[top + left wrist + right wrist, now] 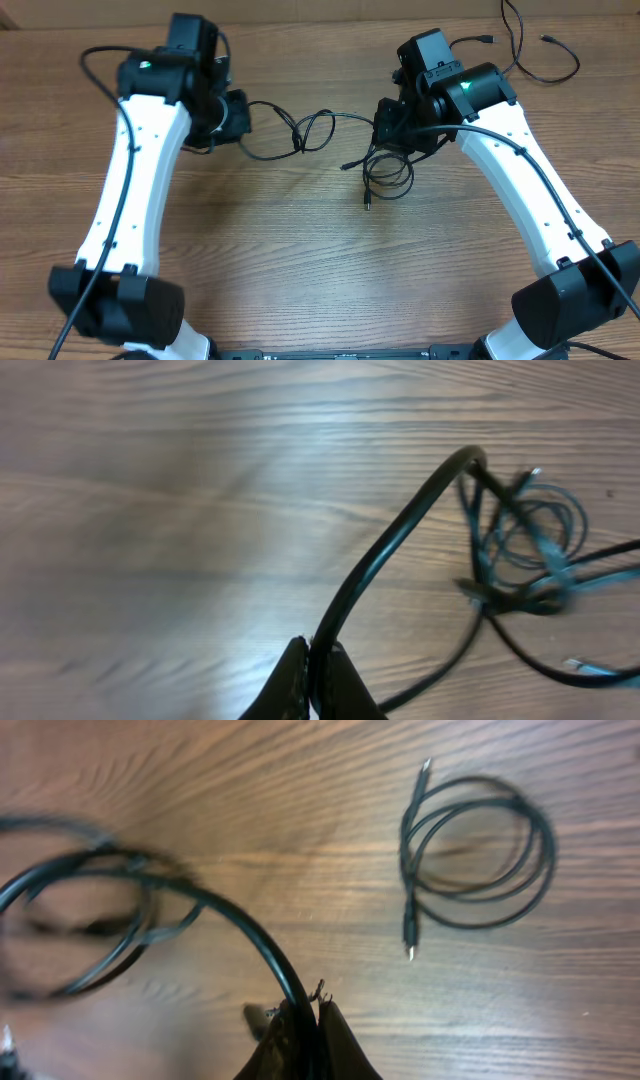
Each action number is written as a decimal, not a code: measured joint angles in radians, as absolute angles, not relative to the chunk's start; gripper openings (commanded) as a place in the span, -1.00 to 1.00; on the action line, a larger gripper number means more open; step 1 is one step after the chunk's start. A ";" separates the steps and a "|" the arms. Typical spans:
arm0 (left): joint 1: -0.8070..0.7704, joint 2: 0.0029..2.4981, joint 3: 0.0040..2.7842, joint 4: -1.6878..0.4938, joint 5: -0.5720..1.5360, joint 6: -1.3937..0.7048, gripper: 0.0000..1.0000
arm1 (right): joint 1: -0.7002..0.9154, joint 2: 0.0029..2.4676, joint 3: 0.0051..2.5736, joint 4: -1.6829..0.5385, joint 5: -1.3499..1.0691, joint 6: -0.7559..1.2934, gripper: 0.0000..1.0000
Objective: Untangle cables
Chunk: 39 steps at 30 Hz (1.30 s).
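Pinching from both sides, I have my left gripper [315, 660] clenched on one strand of the thin black cables [305, 130]. The cord rises out of the closed fingers in an arc toward a knot of loops off to the right in that wrist view. My right gripper [312, 1020] is likewise clamped on a black strand, which curves away to the left into blurred loops.

From overhead, the tangled strands stretch between my two grippers across the brown wood-grain surface [300, 250], with crossing loops about midway. Just on the near side of my right gripper lies a small wound black coil [388, 175], flat on the surface, one plug end pointing toward me. I cannot tell whether it joins the strand I hold. Another loose black cord [535, 55] lies wavy near the far right corner, well apart from the rest.
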<state>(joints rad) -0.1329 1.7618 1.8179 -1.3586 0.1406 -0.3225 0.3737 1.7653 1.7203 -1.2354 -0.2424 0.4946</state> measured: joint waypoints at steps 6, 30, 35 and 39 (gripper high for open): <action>-0.126 1.724 1.818 -1.478 0.004 -0.404 -0.92 | 0.374 1.766 1.720 -1.219 -0.107 0.575 -0.49; -0.153 1.724 1.818 -1.383 0.551 -0.136 -0.91 | 0.423 1.803 1.720 -1.137 -0.480 0.489 0.35; -0.180 1.724 1.818 -1.372 0.645 -0.120 -0.92 | 0.439 1.803 1.720 -1.138 -0.472 0.482 0.00; -0.197 1.724 1.818 -1.364 0.678 -0.119 -0.92 | 0.439 1.803 1.720 -1.151 -0.456 0.477 -0.24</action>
